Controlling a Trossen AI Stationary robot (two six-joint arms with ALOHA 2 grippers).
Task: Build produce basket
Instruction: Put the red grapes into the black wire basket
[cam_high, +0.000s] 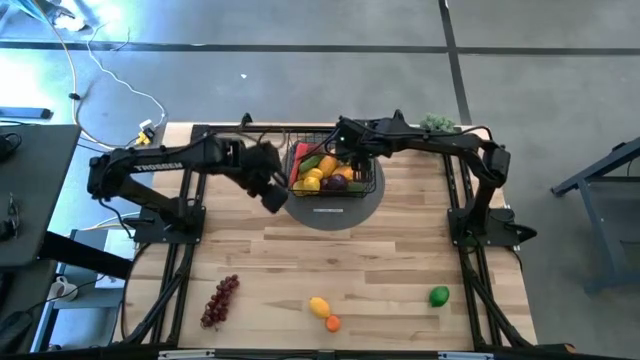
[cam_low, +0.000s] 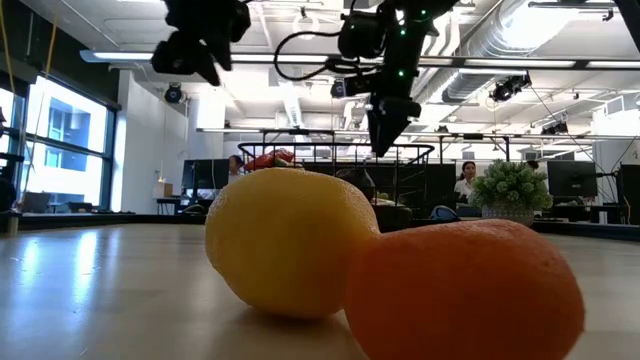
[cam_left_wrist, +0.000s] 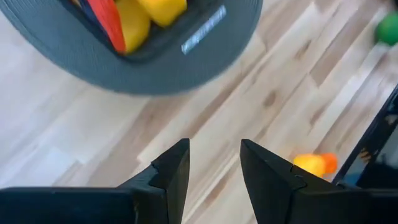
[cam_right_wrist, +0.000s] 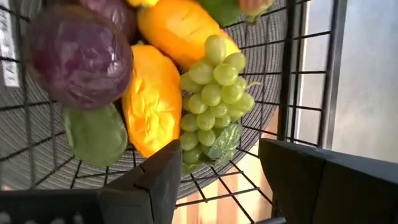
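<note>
The black wire basket (cam_high: 333, 172) stands on a round grey mat (cam_high: 330, 208) at the table's far middle. It holds yellow and orange fruit, a purple piece (cam_right_wrist: 78, 56), a green piece and a bunch of green grapes (cam_right_wrist: 214, 87). My right gripper (cam_right_wrist: 217, 174) hangs open just above the basket's right part (cam_high: 352, 150), over the grapes. My left gripper (cam_left_wrist: 214, 168) is open and raised over bare wood, beside the mat's left edge (cam_high: 272, 195). Red grapes (cam_high: 220, 300), a lemon (cam_high: 319, 306), an orange fruit (cam_high: 333, 322) and a lime (cam_high: 439, 296) lie near the near edge.
A bushy potted plant (cam_high: 437, 123) stands at the far right corner, behind the right arm. The arms' bases and black frame rails run along the table's left and right sides. Open wood lies between the mat and the loose produce. People sit in the room beyond.
</note>
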